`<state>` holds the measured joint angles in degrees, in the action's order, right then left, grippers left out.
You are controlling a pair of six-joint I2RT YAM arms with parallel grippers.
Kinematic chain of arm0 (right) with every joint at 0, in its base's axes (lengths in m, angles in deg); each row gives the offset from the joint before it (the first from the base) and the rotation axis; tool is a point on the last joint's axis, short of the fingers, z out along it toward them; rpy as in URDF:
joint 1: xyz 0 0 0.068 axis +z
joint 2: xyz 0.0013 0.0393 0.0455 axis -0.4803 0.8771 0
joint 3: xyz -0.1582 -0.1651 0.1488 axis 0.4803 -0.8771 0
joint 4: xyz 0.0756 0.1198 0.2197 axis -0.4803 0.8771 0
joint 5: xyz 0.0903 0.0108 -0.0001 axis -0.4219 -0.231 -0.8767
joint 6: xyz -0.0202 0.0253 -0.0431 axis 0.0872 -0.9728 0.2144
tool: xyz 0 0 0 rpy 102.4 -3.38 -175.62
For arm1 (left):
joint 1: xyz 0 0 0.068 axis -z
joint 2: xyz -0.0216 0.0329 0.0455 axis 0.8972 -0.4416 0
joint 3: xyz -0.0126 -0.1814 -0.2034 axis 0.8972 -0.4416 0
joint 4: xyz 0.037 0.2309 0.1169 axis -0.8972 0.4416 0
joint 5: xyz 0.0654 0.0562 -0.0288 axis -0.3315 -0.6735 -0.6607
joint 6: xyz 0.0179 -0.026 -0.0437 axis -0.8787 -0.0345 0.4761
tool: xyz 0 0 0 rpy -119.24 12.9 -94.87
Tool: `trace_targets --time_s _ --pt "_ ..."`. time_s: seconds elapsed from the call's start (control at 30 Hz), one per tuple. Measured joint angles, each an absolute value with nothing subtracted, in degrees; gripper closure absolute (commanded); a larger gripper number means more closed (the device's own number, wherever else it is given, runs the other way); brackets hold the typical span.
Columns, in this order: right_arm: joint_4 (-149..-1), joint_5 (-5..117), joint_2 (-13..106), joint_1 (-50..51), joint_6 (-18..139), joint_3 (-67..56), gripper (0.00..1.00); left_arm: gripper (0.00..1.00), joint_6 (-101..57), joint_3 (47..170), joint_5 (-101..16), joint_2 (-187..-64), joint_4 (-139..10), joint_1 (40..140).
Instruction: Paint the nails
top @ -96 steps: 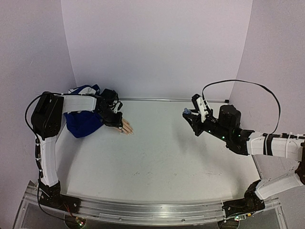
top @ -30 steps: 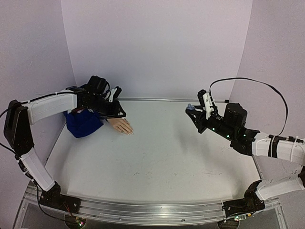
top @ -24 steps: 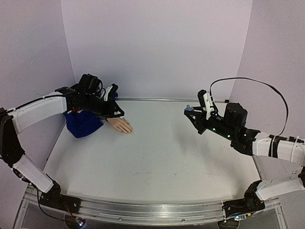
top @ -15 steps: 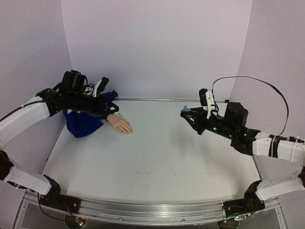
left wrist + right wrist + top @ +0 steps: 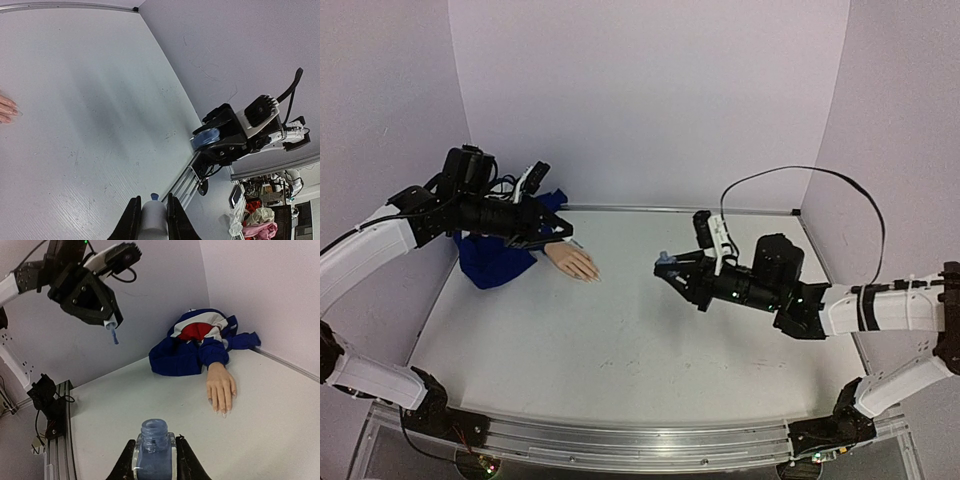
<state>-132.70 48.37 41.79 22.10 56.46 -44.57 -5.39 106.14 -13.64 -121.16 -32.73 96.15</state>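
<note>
The peach mannequin hand (image 5: 575, 264) lies palm down at the back left of the table, sticking out of a blue, red and white sleeve (image 5: 492, 258). Its nails (image 5: 223, 412) point toward the table's middle. My left gripper (image 5: 556, 233) hovers above the wrist, shut on a white cap (image 5: 153, 220) with a blue brush tip (image 5: 154, 196). My right gripper (image 5: 670, 268) is near the table's middle, shut on an open blue polish bottle (image 5: 153, 450) held upright. The hand (image 5: 221, 387) lies left of the bottle.
A metal rail (image 5: 620, 445) runs along the near edge. Lilac walls close the back and both sides. A black cable (image 5: 790, 175) loops above my right arm. Clutter (image 5: 260, 220) lies beyond the table in the left wrist view.
My right arm has swung left toward the table's middle with the bottle. My left arm has risen and drawn back from the mannequin hand, holding the cap and brush.
</note>
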Motion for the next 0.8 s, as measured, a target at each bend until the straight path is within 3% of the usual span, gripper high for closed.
trace_targets --time_s 0.23,0.8 --pt "-135.4 50.4 51.8 29.0 59.4 -39.2 1.00 1.00 -6.2 107.5 -15.2 -121.1 -29.0 99.1" --pt "-138.4 51.8 64.6 30.9 63.1 -29.0 1.00 1.00 -9.6 110.9 -17.4 -122.3 -24.8 101.5"
